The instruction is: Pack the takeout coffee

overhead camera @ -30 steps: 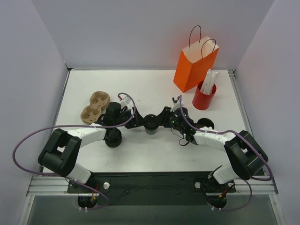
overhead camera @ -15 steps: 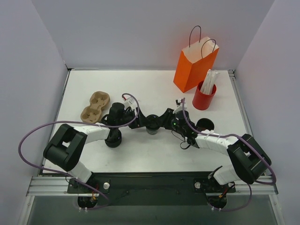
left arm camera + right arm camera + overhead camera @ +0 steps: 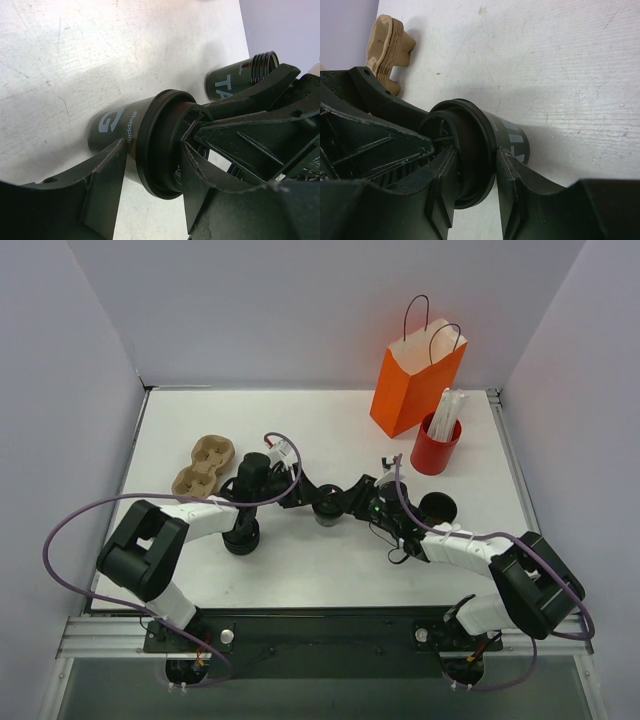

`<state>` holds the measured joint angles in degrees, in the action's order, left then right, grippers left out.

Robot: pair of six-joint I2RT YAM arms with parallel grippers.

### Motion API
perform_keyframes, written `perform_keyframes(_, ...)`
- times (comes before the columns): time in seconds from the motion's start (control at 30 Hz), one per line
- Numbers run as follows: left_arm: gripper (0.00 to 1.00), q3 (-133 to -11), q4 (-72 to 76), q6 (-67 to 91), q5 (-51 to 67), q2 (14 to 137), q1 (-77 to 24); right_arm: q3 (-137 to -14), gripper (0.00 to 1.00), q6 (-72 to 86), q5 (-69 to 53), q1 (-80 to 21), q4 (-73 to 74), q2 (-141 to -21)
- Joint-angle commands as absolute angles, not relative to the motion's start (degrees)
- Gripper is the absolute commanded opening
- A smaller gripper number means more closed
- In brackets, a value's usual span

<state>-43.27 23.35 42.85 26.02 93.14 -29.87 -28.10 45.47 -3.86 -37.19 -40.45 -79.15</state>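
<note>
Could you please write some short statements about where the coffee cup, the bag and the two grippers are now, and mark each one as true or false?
1. The takeout coffee is inside the orange paper bag. False: it is outside the bag, between the two grippers.
2. The right gripper is closed on the takeout coffee at its rim. True.
3. The red cup holds white straws. True.
4. The cardboard cup carrier lies to the right of the orange paper bag. False: it lies on the left part of the table, far from the bag.
5. The fingers of the left gripper stand on either side of the takeout coffee. True.
</note>
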Motion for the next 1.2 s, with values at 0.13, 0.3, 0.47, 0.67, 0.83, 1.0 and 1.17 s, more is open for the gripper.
perform_keyframes(0.13, 0.54, -44.6, 15.0, 35.3, 19.1, 97.3, -29.9, -24.7, 0.36, 41.0, -8.0, -38.8, -18.2, -74.4)
perform_keyframes(0.3, 0.54, -44.0, 15.3, 34.5, 19.0, 98.7, -29.9, -26.0, 0.46, 38.0, -10.1, -36.5, -14.6, -71.5)
perform_keyframes(0.47, 0.53, -42.9, 17.0, 34.7, 18.9, 99.5, -29.9, -27.0, 0.47, 35.8, -14.8, -32.4, -12.9, -68.6)
perform_keyframes(0.67, 0.54, -41.5, 18.1, 35.1, 18.8, 99.0, -30.0, -27.0, 0.4, 34.5, -19.7, -26.5, -13.4, -65.3)
perform_keyframes(0.83, 0.53, -40.8, 18.7, 35.3, 18.7, 99.0, -30.0, -27.1, 0.35, 34.5, -24.3, -23.9, -14.4, -65.7)
perform_keyframes(1.0, 0.53, -40.3, 19.2, 35.3, 19.0, 98.9, -30.1, -27.8, 0.34, 33.5, -28.9, -21.4, -16.8, -67.5)
perform_keyframes(1.17, 0.54, -40.4, 18.5, 35.7, 18.7, 97.7, -30.1, -29.1, 0.35, 31.8, -27.1, -21.3, -15.4, -66.2)
